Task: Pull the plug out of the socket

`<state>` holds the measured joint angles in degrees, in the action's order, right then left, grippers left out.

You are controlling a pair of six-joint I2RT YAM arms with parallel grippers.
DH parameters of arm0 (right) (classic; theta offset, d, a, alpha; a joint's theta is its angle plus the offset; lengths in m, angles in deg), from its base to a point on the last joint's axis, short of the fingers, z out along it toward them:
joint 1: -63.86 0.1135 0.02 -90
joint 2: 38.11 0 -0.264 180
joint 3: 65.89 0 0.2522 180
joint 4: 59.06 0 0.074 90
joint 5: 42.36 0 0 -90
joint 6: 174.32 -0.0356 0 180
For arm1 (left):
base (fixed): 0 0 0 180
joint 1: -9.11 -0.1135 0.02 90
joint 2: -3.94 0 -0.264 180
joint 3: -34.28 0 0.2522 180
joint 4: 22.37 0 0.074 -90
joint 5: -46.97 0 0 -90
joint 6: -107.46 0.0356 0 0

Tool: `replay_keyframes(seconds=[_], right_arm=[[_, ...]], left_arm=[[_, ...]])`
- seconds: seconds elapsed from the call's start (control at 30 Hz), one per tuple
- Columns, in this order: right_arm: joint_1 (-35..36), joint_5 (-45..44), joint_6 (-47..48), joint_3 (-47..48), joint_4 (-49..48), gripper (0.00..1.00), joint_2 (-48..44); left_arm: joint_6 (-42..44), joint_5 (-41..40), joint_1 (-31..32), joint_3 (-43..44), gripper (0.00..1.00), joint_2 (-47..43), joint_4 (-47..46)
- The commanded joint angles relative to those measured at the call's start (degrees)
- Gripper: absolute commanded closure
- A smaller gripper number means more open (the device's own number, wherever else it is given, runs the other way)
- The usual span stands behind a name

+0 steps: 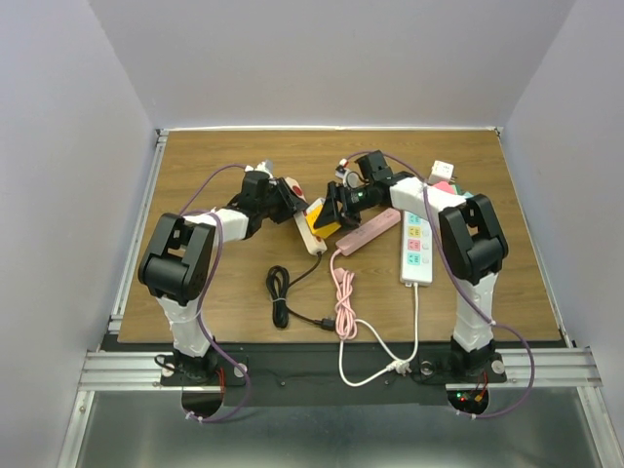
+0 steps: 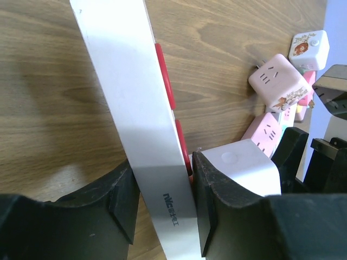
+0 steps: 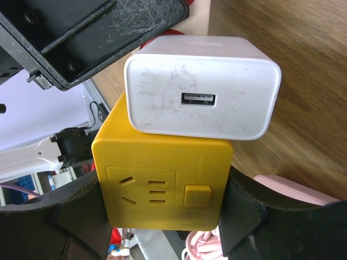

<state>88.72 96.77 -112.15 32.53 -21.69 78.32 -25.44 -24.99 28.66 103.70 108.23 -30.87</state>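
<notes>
Mid-table at twelve o'clock, the right gripper (image 3: 165, 208) pinches the yellow plastic cube plug (image 3: 162, 184) by its flat sides. It looks light, rigid and slippery. The left gripper (image 2: 162, 184) clamps the slim white power strip (image 2: 124, 81).

- Wooden tabletop (image 1: 526, 283), mid-brown with streaky grain, fills the middle of the top view.
- Plain pale back wall (image 1: 331, 58) rises right at its far edge.
- Left wall (image 1: 58, 195) and right wall (image 1: 585, 175), equally bare, close in both sides.
- Metal rail (image 1: 136, 234) runs along the left edge; another rail (image 1: 549, 283) runs along the right.
- Two silver bars (image 1: 322, 375) cross the near edge.
- Grey metal sheet (image 1: 341, 429) lies below them.
- Light is soft and even; wrist views show bright patches and soft shadows on the wood.
</notes>
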Motion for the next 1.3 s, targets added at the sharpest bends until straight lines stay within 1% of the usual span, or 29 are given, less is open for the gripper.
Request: replay_keyframes(seconds=[0.0, 0.03, 0.07, 0.1, 0.13, 0.27, 0.3, 0.33, 0.43, 0.47, 0.53, 0.57, 0.6, 0.63, 0.67, 0.7, 0.83, 0.93, 1.0, 1.07, 1.1, 1.13, 1.17, 1.2, 1.23, 1.27], right_arm=[[-3.43, 0.39, -0.82, 4.46, -0.33, 1.00, -1.46], [-1.94, -2.16, -0.64, 4.55, -0.15, 1.00, -1.46], [1.56, -5.06, -0.73, 4.46, -0.32, 1.00, -1.55], [3.25, -10.57, -0.73, 4.46, -0.41, 1.00, -1.46], [6.13, -12.28, -0.64, 4.63, -0.50, 1.00, -1.20], [7.39, -17.74, -2.83, 3.50, -3.83, 1.00, -2.59], [7.39, -19.75, -2.66, 3.75, -3.84, 1.00, -2.95], [6.61, -19.68, -1.79, 4.19, -3.58, 1.00, -3.48], [3.80, -17.05, -1.87, 4.19, -3.58, 1.00, -4.79], [1.27, -16.17, -2.13, 4.11, -3.58, 0.99, -5.32], [-1.56, -11.09, -2.31, 4.28, -3.58, 1.00, -6.38], [-4.36, -8.37, -2.75, 4.46, -3.75, 1.00, -6.56], [-5.60, -5.65, -3.01, 4.81, -3.67, 1.00, -6.47], [-6.57, -0.57, -3.28, 5.33, -3.84, 1.00, -6.47], [-7.80, 1.57, -3.97, 5.60, -3.93, 0.99, -6.30], [-8.16, 5.07, -4.24, 5.95, -4.02, 0.99, -5.95], [-8.16, 11.85, -5.65, 5.43, -5.33, 1.00, -3.67], [-8.08, 10.83, -4.60, 4.63, -5.25, 1.00, -4.36], [-8.08, 8.81, -3.81, 4.63, -5.07, 1.00, -5.32], [-8.16, 3.37, -2.67, 5.77, -3.50, 1.00, -6.81], [-8.16, -2.57, -1.97, 6.47, -2.45, 0.99, -7.17], [-8.16, -6.11, -0.83, 7.61, -0.61, 1.00, -7.35], [-7.73, -10.15, 1.53, 9.45, 4.37, 0.99, -6.91], [-7.55, -14.63, 2.69, 13.56, 7.64, 1.00, -4.73], [-7.11, -23.55, 3.92, 15.86, 10.54, 1.00, -3.49], [-6.33, -27.38, 5.76, 17.45, 14.31, 0.99, -2.35]], left_arm=[[13.54, -5.65, -3.03, -1.52, 1.00, 0.74, 10.04], [13.63, -5.56, -3.03, -1.08, 1.00, 1.00, 10.13], [13.63, -5.56, -3.03, -0.73, 1.00, 1.35, 10.48], [13.63, -5.56, -3.03, -0.12, 1.00, 1.62, 10.66], [13.63, -5.39, -3.03, 0.15, 1.00, 1.79, 10.75], [13.80, -5.65, -3.03, 0.59, 1.00, 1.62, 10.92], [14.15, -5.74, -3.03, 0.33, 1.00, 1.53, 10.92], [14.24, -5.83, -3.03, 0.24, 1.00, 1.62, 11.01], [14.33, -6.00, -3.12, -0.46, 1.00, 1.53, 10.92], [14.33, -6.00, -3.12, -0.64, 1.00, 1.44, 10.84], [14.42, -6.09, -3.20, -1.08, 1.00, 1.18, 10.66], [14.59, -6.18, -3.20, -1.34, 1.00, 1.09, 10.49], [14.51, -6.09, -3.29, -1.60, 1.00, 1.18, 10.40], [14.51, -6.09, -3.55, -1.69, 1.00, 1.00, 10.40], [14.59, -6.00, -3.64, -1.78, 1.00, 1.09, 10.22], [14.51, -5.83, -3.64, -1.87, 1.00, 1.09, 10.05], [14.24, -5.48, -3.82, -1.61, 1.00, 0.92, 9.87], [14.15, -5.21, -3.91, -1.26, 1.00, 0.65, 9.96], [14.15, -5.04, -3.91, -0.99, 1.00, 0.21, 10.04], [14.07, -4.68, -3.91, -0.90, 1.00, 0.12, 10.13], [14.15, -4.60, -3.99, -0.73, 1.00, -0.14, 10.22], [14.24, -4.25, -3.99, -0.73, 1.00, -0.23, 10.22], [14.24, -4.07, -3.99, -0.73, 1.00, -0.31, 10.22], [14.33, -3.89, -4.08, -0.64, 1.00, -0.40, 10.31], [14.42, -3.37, -4.17, -0.55, 1.00, -0.58, 10.31], [14.68, -3.19, -4.26, -0.38, 1.00, -0.58, 10.57]])
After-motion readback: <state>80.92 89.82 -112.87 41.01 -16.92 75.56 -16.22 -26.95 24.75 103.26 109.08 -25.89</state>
